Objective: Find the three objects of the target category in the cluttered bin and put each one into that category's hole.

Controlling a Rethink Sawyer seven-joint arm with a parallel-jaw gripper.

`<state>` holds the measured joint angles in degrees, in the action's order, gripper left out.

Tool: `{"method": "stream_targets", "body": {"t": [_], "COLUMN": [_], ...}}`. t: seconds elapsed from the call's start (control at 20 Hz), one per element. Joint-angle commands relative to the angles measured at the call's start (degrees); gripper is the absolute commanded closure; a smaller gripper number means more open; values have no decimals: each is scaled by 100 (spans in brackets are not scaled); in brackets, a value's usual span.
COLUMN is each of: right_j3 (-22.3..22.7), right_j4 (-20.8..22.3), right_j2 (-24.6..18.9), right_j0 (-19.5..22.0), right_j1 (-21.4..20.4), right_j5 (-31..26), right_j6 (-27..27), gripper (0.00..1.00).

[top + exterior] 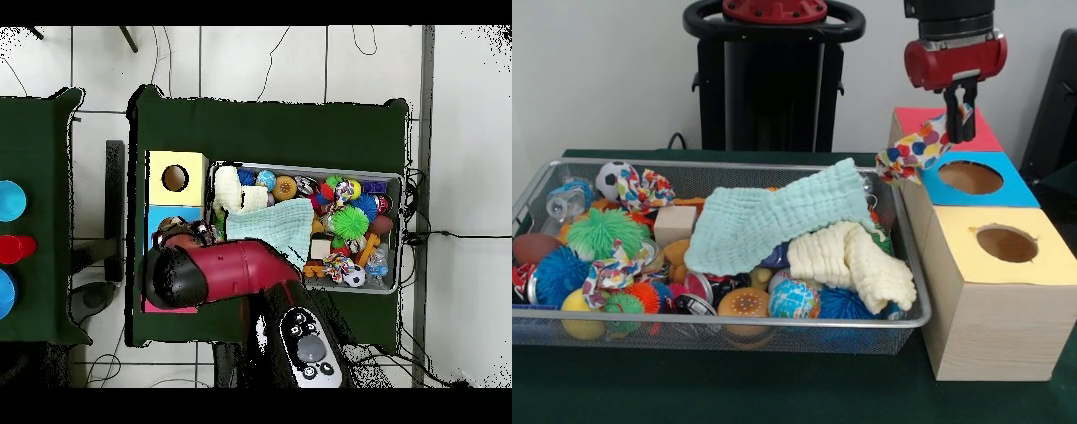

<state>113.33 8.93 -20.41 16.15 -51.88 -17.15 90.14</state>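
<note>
Yellow-topped box [1002, 296] beside wire basket [724, 331]; mint cloth [777, 225] covers toys.

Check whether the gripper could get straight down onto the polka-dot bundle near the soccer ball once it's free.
Probably yes: that bundle lies on top of the clutter, uncovered. But the gripper holds another bundle now.

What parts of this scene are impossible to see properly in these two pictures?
- Red box's hole: in the front view the gripper and the polka-dot bundle it holds cover it; overhead, the arm covers the red box.
- Bin contents under the mint cloth and cream cloth: hidden in both views.
- Arm above the gripper: cut off by the front view's top edge.
</note>
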Motion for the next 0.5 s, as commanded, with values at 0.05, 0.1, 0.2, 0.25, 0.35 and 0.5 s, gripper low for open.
{"method": "stream_targets", "body": {"t": [0.05,0.1,0.2,0.25,0.35,0.5], "right_j3": [-694,-740,-817,-843,-942,-1078], "right_j4": [-363,-383,-430,-448,-500,-581], "right_j2": [-129,-148,-178,-185,-183,-213], "right_j0": [-81,-107,-148,-160,-215,-266], "right_j1": [-87,-100,-124,-127,-130,-122], "right_j5": [-869,-916,-995,-1023,-1149,-1264], "right_j6": [657,637,608,602,606,615], "gripper": [100,100,100,100,100,100]}}
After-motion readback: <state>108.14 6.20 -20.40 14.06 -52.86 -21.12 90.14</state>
